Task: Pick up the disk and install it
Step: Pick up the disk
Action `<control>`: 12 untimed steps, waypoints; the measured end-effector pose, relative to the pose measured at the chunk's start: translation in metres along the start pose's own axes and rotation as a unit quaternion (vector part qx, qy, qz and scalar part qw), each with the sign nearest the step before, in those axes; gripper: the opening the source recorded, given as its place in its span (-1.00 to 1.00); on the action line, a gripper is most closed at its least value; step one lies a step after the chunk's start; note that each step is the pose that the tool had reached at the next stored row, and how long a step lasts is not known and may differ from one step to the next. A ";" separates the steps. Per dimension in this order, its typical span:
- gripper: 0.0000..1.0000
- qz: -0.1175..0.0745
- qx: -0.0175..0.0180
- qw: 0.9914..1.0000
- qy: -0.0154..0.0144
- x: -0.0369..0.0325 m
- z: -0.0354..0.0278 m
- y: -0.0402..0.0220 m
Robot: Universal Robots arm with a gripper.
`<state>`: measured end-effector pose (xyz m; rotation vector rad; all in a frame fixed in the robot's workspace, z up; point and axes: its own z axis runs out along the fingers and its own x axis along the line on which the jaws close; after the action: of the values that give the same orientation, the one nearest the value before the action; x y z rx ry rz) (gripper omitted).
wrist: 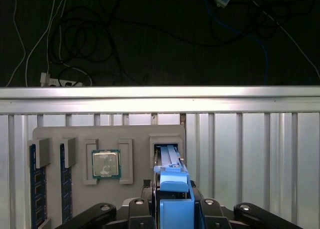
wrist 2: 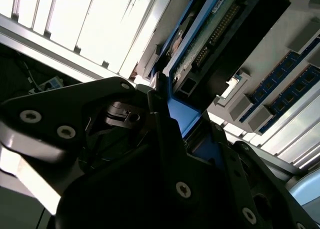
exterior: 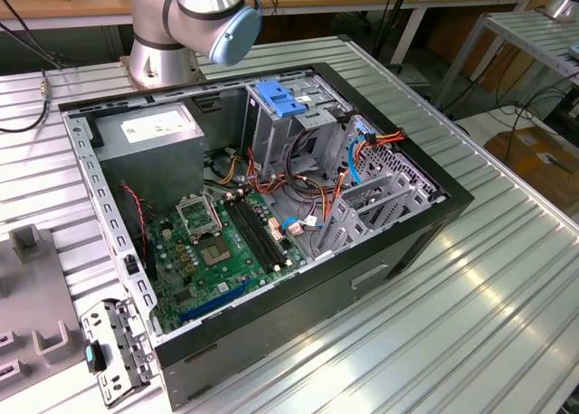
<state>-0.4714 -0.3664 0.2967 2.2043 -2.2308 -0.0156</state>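
Note:
The disk (wrist: 173,175) stands on edge, its bright blue carrier frame facing up, at the slot of a grey holder plate (wrist: 135,133). In the second wrist view the disk (wrist 2: 207,46) shows its green circuit board and blue edge. My gripper (wrist: 175,204) has a dark finger on each side of the blue frame and is shut on it. In the second wrist view the gripper (wrist 2: 184,123) pinches the same blue edge. The arm's base (exterior: 163,43) stands behind the open computer case (exterior: 407,242) in the exterior view.
Inside the case are a green motherboard (exterior: 226,242), a metal drive cage topped by a light-blue latch (exterior: 280,99), and loose cables. The holder plate also carries a processor chip (wrist: 105,164) and memory sticks (wrist: 35,189). The ribbed metal table ends at a rail (wrist: 250,93).

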 end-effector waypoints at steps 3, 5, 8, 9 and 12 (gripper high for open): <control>-0.26 0.000 0.000 1.000 0.000 0.0000 -0.0020 0.0000; -0.26 0.000 0.000 1.000 0.000 0.0000 -0.0037 0.0000; -0.26 0.000 0.000 1.000 0.000 0.0000 -0.0064 0.0000; -0.26 0.000 0.000 1.000 0.000 0.0000 -0.0074 0.0001; -0.26 0.000 0.000 1.000 0.000 -0.0001 -0.0112 0.0001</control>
<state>-0.4714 -0.3664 0.3078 2.2041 -2.2307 -0.0157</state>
